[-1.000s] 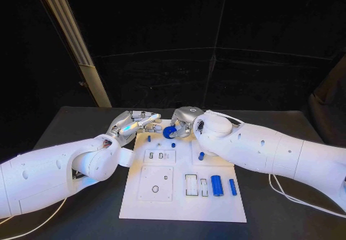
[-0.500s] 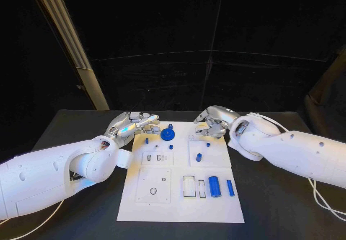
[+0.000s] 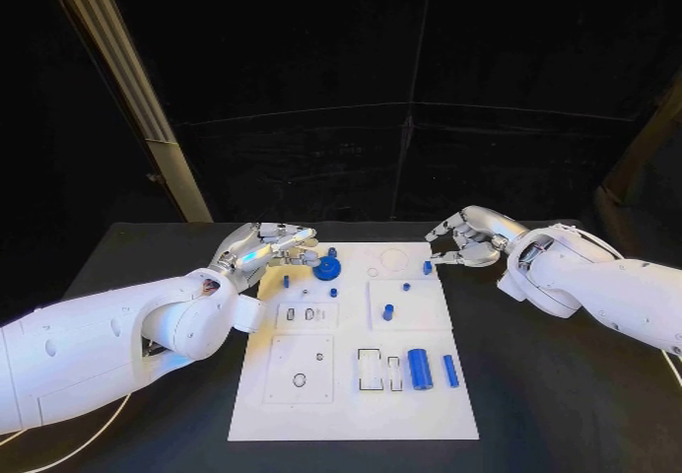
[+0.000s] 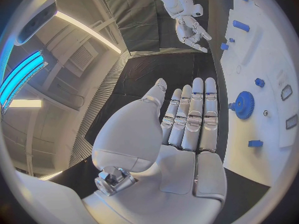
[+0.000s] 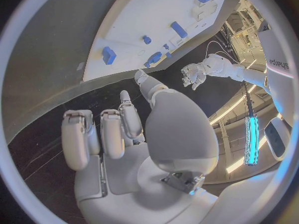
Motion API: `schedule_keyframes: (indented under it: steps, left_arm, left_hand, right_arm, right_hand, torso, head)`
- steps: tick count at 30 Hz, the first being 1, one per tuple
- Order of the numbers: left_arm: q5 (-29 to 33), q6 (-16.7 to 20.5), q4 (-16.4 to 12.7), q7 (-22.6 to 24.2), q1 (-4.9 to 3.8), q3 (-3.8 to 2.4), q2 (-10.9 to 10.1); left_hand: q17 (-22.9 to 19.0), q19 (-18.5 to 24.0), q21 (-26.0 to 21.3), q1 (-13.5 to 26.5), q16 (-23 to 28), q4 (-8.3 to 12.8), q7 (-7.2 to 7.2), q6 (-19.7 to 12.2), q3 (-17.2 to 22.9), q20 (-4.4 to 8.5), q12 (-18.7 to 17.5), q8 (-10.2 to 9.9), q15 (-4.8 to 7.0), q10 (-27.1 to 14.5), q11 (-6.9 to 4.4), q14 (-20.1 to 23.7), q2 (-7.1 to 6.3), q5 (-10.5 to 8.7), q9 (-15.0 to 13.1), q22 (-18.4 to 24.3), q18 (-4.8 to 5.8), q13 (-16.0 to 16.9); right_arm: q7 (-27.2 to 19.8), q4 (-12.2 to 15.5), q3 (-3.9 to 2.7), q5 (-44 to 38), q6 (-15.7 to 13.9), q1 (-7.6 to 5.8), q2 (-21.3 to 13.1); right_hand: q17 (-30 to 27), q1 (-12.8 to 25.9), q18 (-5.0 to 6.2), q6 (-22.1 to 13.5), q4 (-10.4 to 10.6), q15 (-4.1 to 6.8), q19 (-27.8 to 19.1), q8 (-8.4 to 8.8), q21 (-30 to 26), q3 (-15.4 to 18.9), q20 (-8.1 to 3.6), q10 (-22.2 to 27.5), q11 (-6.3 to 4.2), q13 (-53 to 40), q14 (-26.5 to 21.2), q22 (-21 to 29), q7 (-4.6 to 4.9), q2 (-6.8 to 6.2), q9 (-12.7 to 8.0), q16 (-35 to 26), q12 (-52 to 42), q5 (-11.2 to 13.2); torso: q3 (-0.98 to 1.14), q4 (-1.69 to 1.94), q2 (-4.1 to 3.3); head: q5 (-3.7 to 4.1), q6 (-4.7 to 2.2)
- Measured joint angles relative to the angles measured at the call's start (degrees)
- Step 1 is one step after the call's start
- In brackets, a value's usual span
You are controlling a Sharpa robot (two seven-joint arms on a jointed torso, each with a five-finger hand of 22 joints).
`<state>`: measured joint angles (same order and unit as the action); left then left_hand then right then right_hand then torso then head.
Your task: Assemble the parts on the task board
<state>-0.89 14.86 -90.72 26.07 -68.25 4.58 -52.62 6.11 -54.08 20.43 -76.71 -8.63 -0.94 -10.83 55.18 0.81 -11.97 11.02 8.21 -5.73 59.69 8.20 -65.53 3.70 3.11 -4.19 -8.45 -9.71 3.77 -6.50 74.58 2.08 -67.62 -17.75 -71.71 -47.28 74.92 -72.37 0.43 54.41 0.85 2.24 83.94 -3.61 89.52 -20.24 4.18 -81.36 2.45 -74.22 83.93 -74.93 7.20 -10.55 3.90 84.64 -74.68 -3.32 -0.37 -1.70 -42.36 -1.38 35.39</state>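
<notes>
- Judging by the layout, assembly looks partly done: a blue toothed gear (image 3: 328, 268) sits at the far left of the white rectangular task board (image 3: 356, 414), with small blue pegs (image 3: 333, 292) standing nearby.
- A large blue cylinder (image 3: 420, 368) and a thin blue rod (image 3: 449, 370) lie loose beside empty slots near the board's front; these seem left to place.
- The silver left hand (image 3: 267, 246) hovers just beside the gear, fingers straight, released, holding nothing.
- The silver right hand (image 3: 469, 236) hangs off the board's far right corner, fingers curled inward; I cannot tell whether it grasps anything.
- Bare black table (image 3: 569, 394) flanks both long edges, leaving room.
</notes>
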Motion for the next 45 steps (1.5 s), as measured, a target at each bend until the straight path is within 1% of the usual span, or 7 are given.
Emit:
schedule_keyframes:
  steps: [4,8,13,21,31,40,45]
  left_arm:
    - [0.00,-0.06,0.31,0.00,0.03,0.02,0.25]
    - [-0.01,-0.14,0.49,0.00,0.05,0.02,0.42]
    - [-0.01,-0.19,0.71,0.00,0.10,0.02,0.53]
    - [-0.01,-0.27,0.99,0.00,0.14,0.03,0.56]
    - [-0.01,-0.36,1.16,0.00,0.16,0.03,0.63]
    - [-0.01,-0.44,1.22,0.00,0.18,0.04,0.64]
    - [-0.01,-0.51,1.22,-0.03,0.18,0.04,0.64]
  left_hand:
    - [0.00,0.00,0.00,0.00,0.00,0.00,0.00,0.00,0.00,0.00,0.00,0.00,0.00,0.00,0.00,0.00,0.00,0.00,0.00,0.04,0.00,0.00]
    - [0.00,0.00,0.00,0.00,0.00,0.00,0.00,0.00,0.00,0.00,0.00,0.00,0.00,0.00,0.00,0.00,0.00,0.00,-0.01,0.05,0.00,0.00]
    - [0.00,0.00,0.00,0.00,0.00,0.00,0.00,0.00,0.00,0.00,0.00,0.00,0.00,0.00,0.00,0.00,0.00,0.00,-0.01,0.05,0.00,0.00]
    - [0.00,0.00,0.00,-0.26,0.00,0.00,0.00,0.00,0.00,0.00,0.00,0.00,0.00,0.00,0.00,0.00,0.26,0.00,-0.01,0.04,0.00,0.00]
    - [0.00,0.00,0.00,-0.27,0.00,0.00,0.00,0.00,0.00,0.00,0.00,0.00,0.00,0.00,0.00,0.00,0.27,0.00,-0.01,0.03,0.00,0.00]
    - [0.00,0.00,0.00,-0.27,0.00,0.00,0.00,0.00,0.00,0.00,0.00,0.00,0.00,0.00,0.00,0.00,0.27,0.00,-0.01,0.03,0.00,0.00]
    - [0.00,0.00,0.00,-0.27,0.00,0.00,0.00,0.00,0.00,0.00,0.00,0.00,0.00,0.00,0.00,0.00,0.27,0.00,-0.02,0.03,0.00,0.00]
  right_arm:
    - [-0.63,-2.04,0.00,0.60,0.53,0.13,0.75]
    - [-0.85,-3.72,0.00,0.89,1.08,0.55,1.44]
    - [-0.89,-5.54,0.00,0.96,1.97,1.42,2.33]
    - [-0.85,-6.68,0.02,0.77,3.23,2.74,3.07]
    - [-0.56,-7.71,0.02,0.29,3.45,3.21,4.27]
    - [-0.09,-8.48,-0.01,0.05,3.43,3.43,5.34]
    - [0.18,-8.93,0.00,-0.03,3.43,3.69,5.65]
  right_hand:
    - [0.00,0.00,0.00,-0.12,-0.06,0.00,0.00,0.00,0.00,0.06,0.00,0.00,0.00,0.00,0.00,0.00,0.11,0.00,-0.05,0.00,0.00,0.00]
    - [0.00,0.00,0.00,-1.20,-0.19,0.00,0.00,0.00,0.00,0.41,0.00,0.00,0.00,0.00,0.00,0.00,0.25,0.00,-0.15,0.00,0.00,0.00]
    - [0.00,0.00,0.00,-1.48,-0.13,0.00,0.00,0.00,-0.22,0.46,0.00,0.00,0.00,0.16,0.00,0.01,0.38,0.00,-0.15,0.00,0.00,0.00]
    - [-0.01,0.00,0.00,-1.66,-0.13,0.00,0.00,0.00,-0.22,0.46,0.00,0.00,0.00,0.12,0.00,0.01,0.20,0.00,-0.15,0.00,0.00,0.00]
    - [-0.01,0.02,0.00,-1.66,0.02,0.00,0.00,0.00,-0.22,0.61,0.00,-0.01,0.00,-0.28,0.00,0.01,0.20,0.02,-0.10,0.22,0.00,0.00]
    - [-0.01,0.45,0.00,-0.78,0.02,0.00,0.00,-0.34,-0.22,0.60,-0.01,-0.01,0.00,-0.68,0.00,0.02,0.02,1.37,0.10,0.22,-0.29,0.00]
    - [-0.01,0.74,0.00,0.77,0.18,0.00,0.00,-0.69,-0.22,0.43,-0.01,-0.22,-0.22,-0.68,0.00,0.01,-0.14,2.74,0.28,0.44,-0.68,0.00]
  torso:
    - [0.27,-0.13,-0.07]
    - [0.38,-0.15,-0.11]
    - [0.42,-0.15,-0.13]
    - [0.42,-0.15,-0.13]
    - [0.45,-0.13,-0.10]
    - [0.47,-0.09,-0.07]
    - [0.49,-0.06,-0.06]
  head:
    - [0.04,0.06]
    - [0.15,0.26]
    - [0.15,0.53]
    - [0.28,0.88]
    - [0.35,0.93]
    - [0.52,1.25]
    - [0.53,1.30]
